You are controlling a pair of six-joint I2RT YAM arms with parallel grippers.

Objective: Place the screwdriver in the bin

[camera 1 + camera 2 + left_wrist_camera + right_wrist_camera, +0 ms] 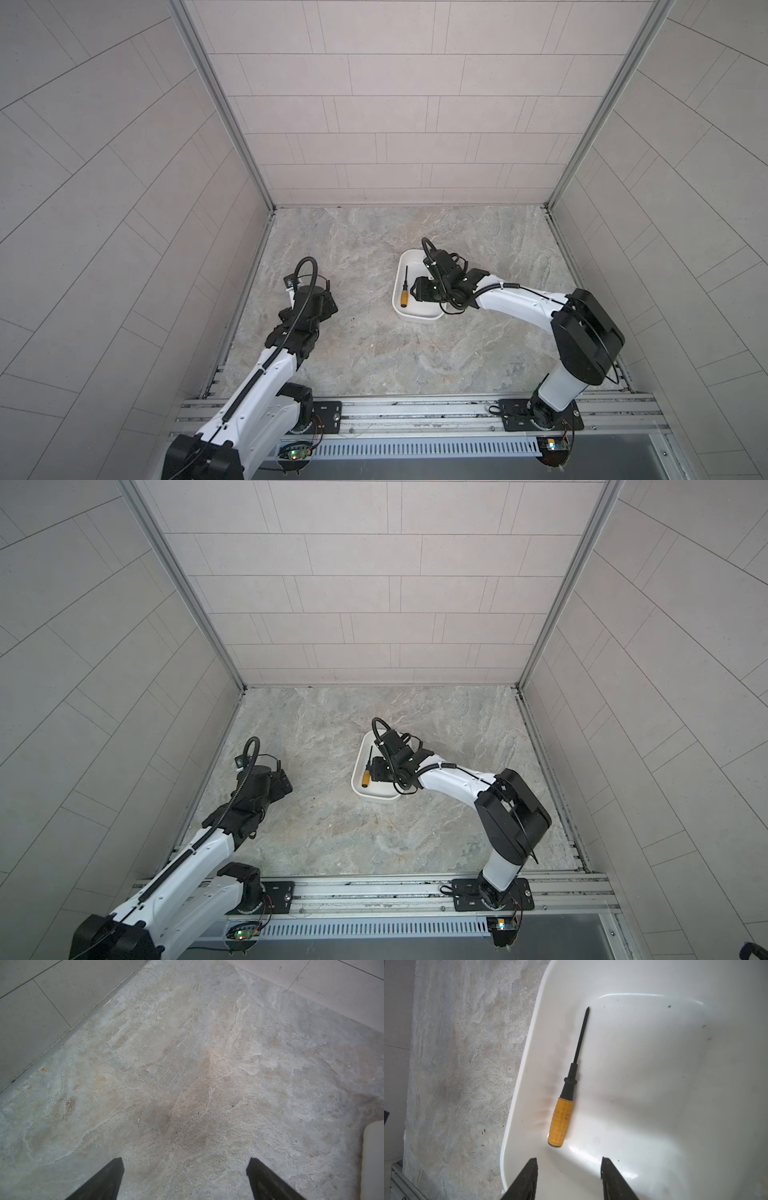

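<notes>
Drop step looks done: screwdriver flat in bin, right gripper apart & empty, left gripper apart; nxt lift clear.

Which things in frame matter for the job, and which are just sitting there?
Job:
- screwdriver, lying inside the bin
- right gripper, fingers apart above the bin, holding nothing

Not the job:
- left gripper, open over the table, off to the side of the bin
- tiled walls
</notes>
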